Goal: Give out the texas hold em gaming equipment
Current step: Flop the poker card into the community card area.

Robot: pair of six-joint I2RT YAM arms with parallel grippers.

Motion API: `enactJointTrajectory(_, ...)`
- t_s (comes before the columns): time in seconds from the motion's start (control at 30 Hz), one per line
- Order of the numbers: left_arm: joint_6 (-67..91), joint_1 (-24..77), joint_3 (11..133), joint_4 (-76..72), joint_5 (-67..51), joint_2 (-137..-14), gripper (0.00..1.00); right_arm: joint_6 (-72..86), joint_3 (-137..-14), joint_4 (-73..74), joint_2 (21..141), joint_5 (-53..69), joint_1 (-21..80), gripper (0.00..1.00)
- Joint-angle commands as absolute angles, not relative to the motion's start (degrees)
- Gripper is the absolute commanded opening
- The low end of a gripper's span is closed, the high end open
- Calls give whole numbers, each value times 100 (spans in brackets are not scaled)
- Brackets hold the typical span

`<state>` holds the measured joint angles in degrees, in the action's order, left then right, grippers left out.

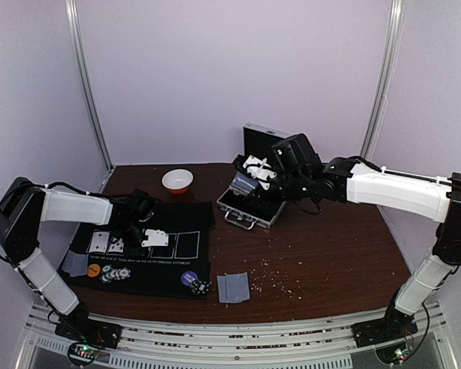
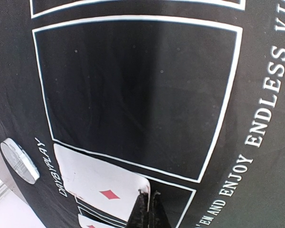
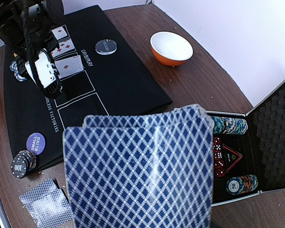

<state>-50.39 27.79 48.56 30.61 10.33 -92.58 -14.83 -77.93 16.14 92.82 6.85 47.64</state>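
Note:
My left gripper [image 2: 151, 194] is shut on the corner of a face-up diamond card [image 2: 99, 184] that lies on the black mat [image 2: 133, 85], just below an empty white-outlined box. In the top view the left gripper [image 1: 142, 240] is by two more face-up cards [image 1: 107, 244]. My right gripper [image 1: 250, 184] hovers over the open case, shut on a fanned deck of blue-diamond-backed cards [image 3: 142, 171] that hides its fingers. On the mat lie an orange disc [image 1: 94, 270], a purple disc [image 3: 35, 141], a silver disc [image 2: 19, 160] and striped chips [image 3: 23, 164].
The open metal case [image 1: 250, 207] holds chip stacks [image 3: 230, 126] and red dice [image 3: 218, 152]. A white bowl [image 1: 177, 181] stands behind the mat. Face-down cards [image 1: 233, 287] lie on the wood right of the mat, with more [image 1: 75, 264] at its left edge. Crumbs dot the table's right half.

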Motion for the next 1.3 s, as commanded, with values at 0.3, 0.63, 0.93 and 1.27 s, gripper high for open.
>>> enactJointTrajectory(0.3, -4820, 2690, 4872, 3386, 869, -9163, 0, -1490, -7691, 1564, 8993, 634, 4748, 43)
enactJointTrajectory(0.63, -4652, 2682, 4924, 3419, 937, -9239, 0, -1494, -7682, 1581, 8957, 599, 4751, 43)
enactJointTrajectory(0.93, -4506, 2611, 5000, 3480, 915, -9213, 0, -1497, -7673, 1591, 8939, 572, 4746, 43)
enactJointTrajectory(1.27, -4806, 2615, 4831, 3357, 615, -8952, 0, -1485, -7664, 1573, 8931, 562, 4751, 43)
